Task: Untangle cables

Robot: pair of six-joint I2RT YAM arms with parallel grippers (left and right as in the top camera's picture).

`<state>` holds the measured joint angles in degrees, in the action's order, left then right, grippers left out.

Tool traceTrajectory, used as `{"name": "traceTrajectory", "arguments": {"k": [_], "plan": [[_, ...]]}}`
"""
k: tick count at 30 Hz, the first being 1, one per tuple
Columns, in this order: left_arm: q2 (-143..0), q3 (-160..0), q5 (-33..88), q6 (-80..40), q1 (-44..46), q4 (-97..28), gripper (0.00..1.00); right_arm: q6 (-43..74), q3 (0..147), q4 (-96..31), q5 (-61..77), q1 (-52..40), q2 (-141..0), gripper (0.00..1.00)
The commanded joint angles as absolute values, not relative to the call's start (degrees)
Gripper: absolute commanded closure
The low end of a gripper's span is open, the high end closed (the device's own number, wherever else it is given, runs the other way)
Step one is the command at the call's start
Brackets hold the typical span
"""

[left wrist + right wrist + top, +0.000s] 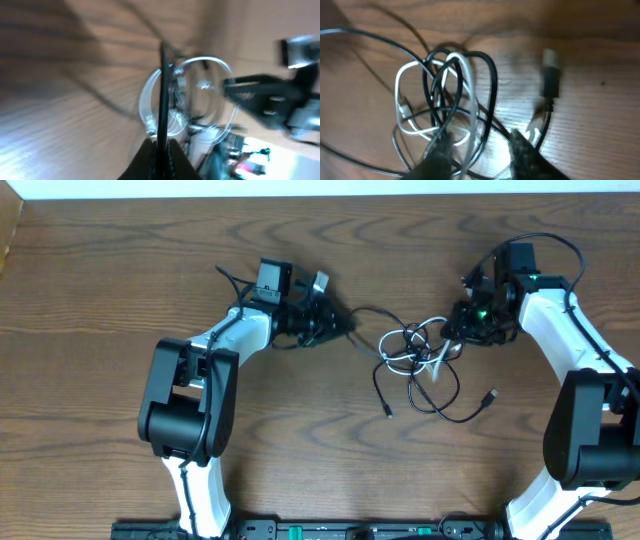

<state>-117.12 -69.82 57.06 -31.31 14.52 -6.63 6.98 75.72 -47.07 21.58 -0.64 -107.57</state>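
Observation:
The black cable (452,405) and the white cable (432,358) lie knotted together in small loops at the table's middle right. My left gripper (336,323) sits left of the tangle, shut on a strand of the black cable (162,85) that curves toward the white loops (216,64). My right gripper (456,332) is at the tangle's right edge. In the right wrist view its fingers (438,152) stand apart, and black (491,85) and white (400,95) strands pass between them. A black plug (550,82) lies just right of the knot.
Two loose plug ends (388,412) (490,395) trail toward the front of the wooden table (90,300). The right arm's wrist (272,95) shows blurred behind the loops in the left wrist view. Both arm bases stand at the front edge.

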Motion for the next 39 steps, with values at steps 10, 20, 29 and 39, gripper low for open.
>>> {"name": "traceTrajectory", "arguments": {"k": [10, 20, 29, 39], "plan": [[-104.44, -70.35, 31.31, -9.61, 15.35, -16.99, 0.93, -2.11, 79.37, -45.76, 38.13, -2.72, -105.21, 0.43], [-85.17, -70.35, 27.81, -7.31, 15.38, -19.66, 0.93, 1.63, 80.25, -38.98, 46.92, -8.69, -104.20, 0.48], [-77.30, -70.35, 28.05, -7.62, 15.81, -19.90, 0.92, 20.64, 80.23, -24.93, 45.82, -16.80, -102.41, 0.48], [-77.08, -70.35, 28.05, -10.66, 16.23, -20.53, 0.93, 32.23, 80.20, -23.83, 32.40, -25.91, -105.78, 0.44]]}}
